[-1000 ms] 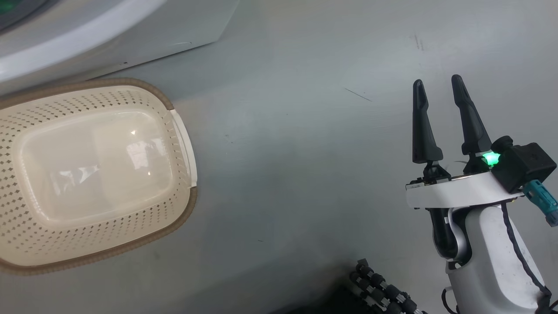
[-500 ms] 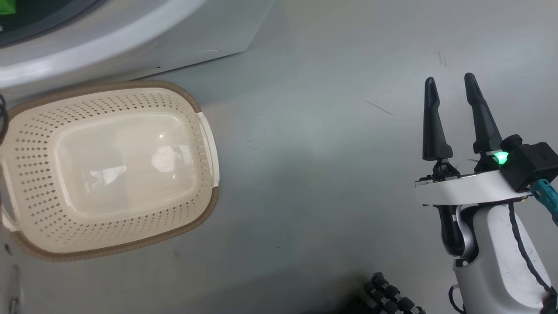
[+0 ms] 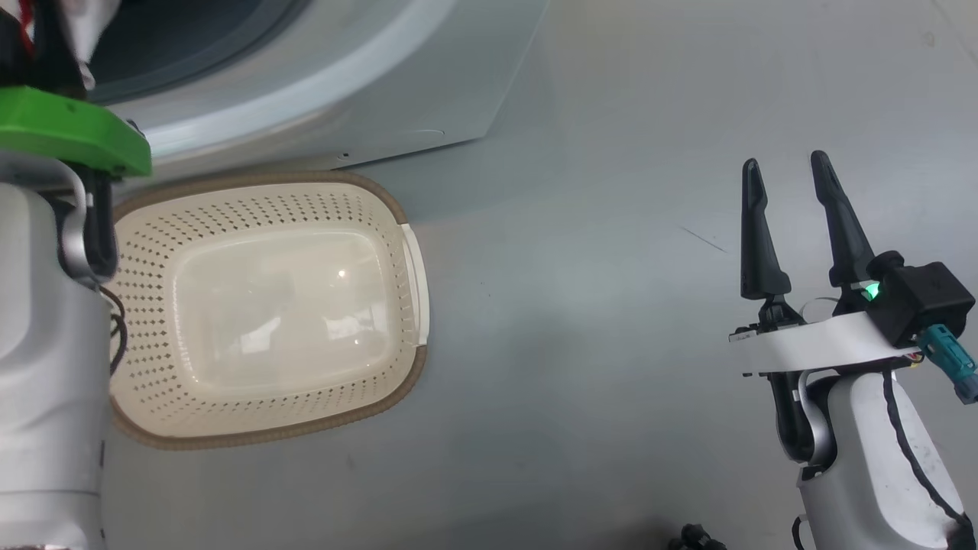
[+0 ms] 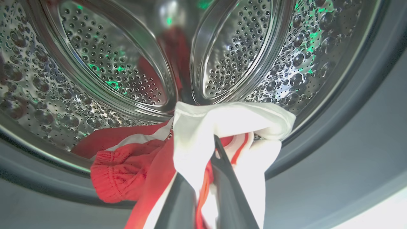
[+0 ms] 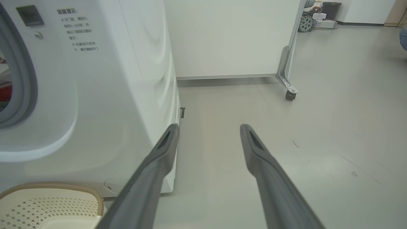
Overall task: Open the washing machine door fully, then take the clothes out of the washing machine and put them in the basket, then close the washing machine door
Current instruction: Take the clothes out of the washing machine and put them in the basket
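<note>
l tool [image 4: 201,160] clamps clothes [image 4: 222,124] in washer drum [image 4: 111,70].

In the lower centre of the left wrist view, the clothes [image 4: 197,133] are red with white panels and stripes, set against a silvery drum [image 4: 120,73] dotted with round holes. The basket [image 3: 153,252] is cream and diamond-perforated, with a brown woven rim. The washing machine [image 5: 111,95] is white with a grey seal [image 5: 27,73], and the floor [image 3: 581,305] is pale grey.

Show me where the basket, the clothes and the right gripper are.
basket [image 3: 267,210], head view, perforated far wall.
clothes [image 4: 120,175], left wrist view, red ribbed fold.
right gripper [image 3: 785,159], head view, midway between its fingertips.
</note>
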### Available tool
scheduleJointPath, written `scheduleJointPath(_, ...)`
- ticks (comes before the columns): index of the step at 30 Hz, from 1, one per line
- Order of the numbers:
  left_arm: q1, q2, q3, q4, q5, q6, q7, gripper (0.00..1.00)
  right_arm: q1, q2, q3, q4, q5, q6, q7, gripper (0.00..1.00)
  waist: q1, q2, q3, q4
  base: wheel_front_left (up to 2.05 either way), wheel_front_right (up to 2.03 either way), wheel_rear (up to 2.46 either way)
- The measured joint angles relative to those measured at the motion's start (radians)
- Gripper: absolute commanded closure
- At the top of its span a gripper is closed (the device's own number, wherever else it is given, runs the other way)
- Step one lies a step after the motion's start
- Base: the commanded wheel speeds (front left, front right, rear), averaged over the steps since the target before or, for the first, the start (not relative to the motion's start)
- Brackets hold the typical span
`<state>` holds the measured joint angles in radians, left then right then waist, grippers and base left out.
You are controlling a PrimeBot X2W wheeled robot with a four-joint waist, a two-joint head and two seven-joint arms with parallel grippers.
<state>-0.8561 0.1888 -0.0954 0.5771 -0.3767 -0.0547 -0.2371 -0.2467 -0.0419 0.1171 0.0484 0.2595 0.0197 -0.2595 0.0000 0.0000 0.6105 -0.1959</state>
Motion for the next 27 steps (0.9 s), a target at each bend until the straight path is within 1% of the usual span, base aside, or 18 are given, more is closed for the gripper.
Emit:
scheduleJointPath(2, 0.038, -0.008, -0.003, -0.008, 0.002, 0.002, -0.003, 1.0, 0.012, 0.0, -0.001, 0.009, -0.004, 0.006, 0.0, 0.0, 0.0, 0.0, -0.02, 0.009, 0.0, 0.0, 0.0)
scheduleJointPath(9, 0.131, -0.039, -0.009, -0.061, 0.008, 0.008, -0.012, 1.0, 0.047, -0.005, -0.014, 0.024, -0.016, 0.006, 0.0, 0.0, 0.0, 0.0, -0.085, 0.037, 0.0, 0.0, 0.0)
scheduleJointPath(16, 0.243, -0.068, 0.009, -0.142, 0.009, 0.04, -0.015, 1.0, 0.091, -0.014, -0.03, 0.033, -0.023, 0.009, 0.0, 0.0, 0.0, 0.0, -0.161, 0.07, 0.0, 0.0, 0.0)
scheduleJointPath(18, 0.265, -0.09, 0.006, -0.175, 0.01, 0.041, -0.015, 1.0, 0.102, -0.021, -0.039, 0.032, -0.024, 0.009, 0.0, 0.0, 0.0, 0.0, -0.181, 0.082, 0.0, 0.0, 0.0)
scheduleJointPath(20, 0.282, -0.1, 0.006, -0.211, 0.012, 0.043, -0.015, 1.0, 0.113, -0.025, -0.04, 0.032, -0.025, 0.009, 0.0, 0.0, 0.0, 0.0, -0.198, 0.095, 0.0, 0.0, 0.0)
scheduleJointPath(27, 0.343, -0.102, 0.02, -0.378, 0.054, 0.06, -0.015, 1.0, 0.135, -0.025, -0.035, 0.032, -0.034, 0.014, 0.0, 0.0, 0.0, 0.0, -0.252, 0.137, 0.0, 0.0, 0.0)
